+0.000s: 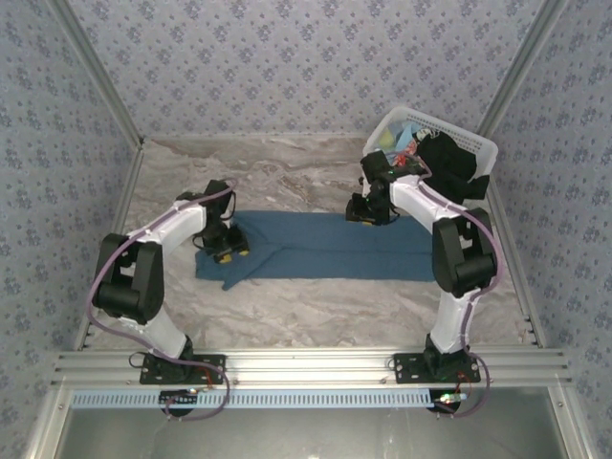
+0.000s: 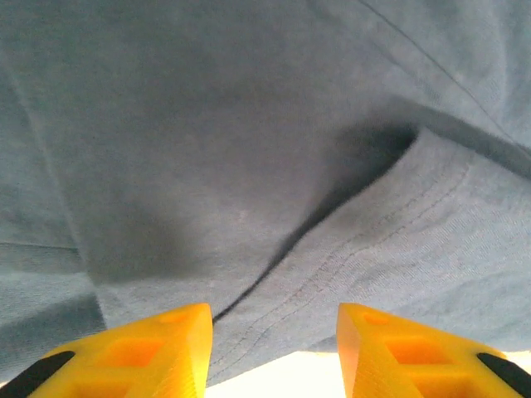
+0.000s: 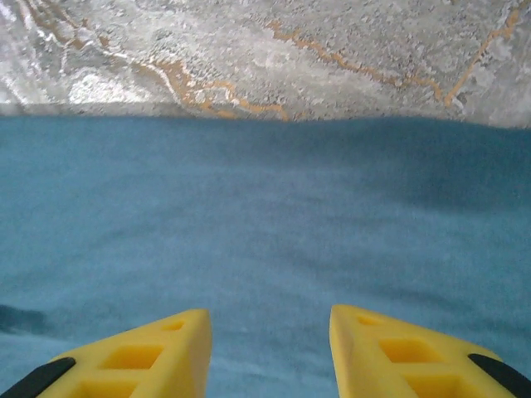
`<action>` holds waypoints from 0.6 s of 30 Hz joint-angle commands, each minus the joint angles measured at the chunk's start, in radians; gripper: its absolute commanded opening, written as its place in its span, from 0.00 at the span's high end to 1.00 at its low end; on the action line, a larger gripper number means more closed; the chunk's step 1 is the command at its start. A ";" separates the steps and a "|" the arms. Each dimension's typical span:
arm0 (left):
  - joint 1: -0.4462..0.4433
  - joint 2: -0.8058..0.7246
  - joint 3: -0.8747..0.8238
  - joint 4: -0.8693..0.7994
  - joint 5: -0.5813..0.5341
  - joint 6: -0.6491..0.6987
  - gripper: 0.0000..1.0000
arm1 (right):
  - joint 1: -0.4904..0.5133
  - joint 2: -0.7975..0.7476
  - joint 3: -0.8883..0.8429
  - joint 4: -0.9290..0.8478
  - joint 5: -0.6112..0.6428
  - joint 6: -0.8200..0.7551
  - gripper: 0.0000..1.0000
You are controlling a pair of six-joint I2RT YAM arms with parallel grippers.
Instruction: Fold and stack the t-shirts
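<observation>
Open and empty at left hand [image 2: 274,319] and right hand [image 3: 267,319], low over shirt [image 1: 325,247]; could snag rumpled left sleeve [image 2: 398,232], dragging fold askew.

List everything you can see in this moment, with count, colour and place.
blue shirt: 1, dusty blue, folded into a long strip across the middle of the table
black shirt: 1, black, draped over the basket's near side
other cloth: count unclear, light blue and multicoloured, inside the basket
basket: 1, white lattice, far right corner of the table
table: 1, marble-patterned grey-beige
walls: blue-grey floral pattern, on three sides
left arm: 1, white and black, near left
right arm: 1, white and black, near right
left gripper: 1, yellow fingers, open, over the blue shirt's left end
right gripper: 1, yellow fingers, open, over the blue shirt near its far edge
</observation>
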 commanded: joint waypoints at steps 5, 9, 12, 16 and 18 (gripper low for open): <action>-0.083 0.055 0.047 -0.114 -0.149 0.085 0.55 | 0.009 -0.028 -0.039 0.003 -0.012 -0.002 0.56; -0.090 -0.058 -0.018 -0.140 -0.235 0.039 0.51 | 0.011 -0.037 -0.045 0.003 -0.013 0.002 0.56; -0.069 -0.118 -0.079 -0.135 -0.196 -0.036 0.51 | 0.014 -0.044 -0.059 0.012 -0.015 0.009 0.56; -0.058 -0.146 -0.156 -0.087 -0.109 -0.111 0.51 | 0.018 -0.045 -0.066 0.013 -0.022 0.011 0.56; -0.055 -0.140 -0.177 -0.077 -0.095 -0.130 0.51 | 0.019 -0.044 -0.065 0.014 -0.022 0.011 0.56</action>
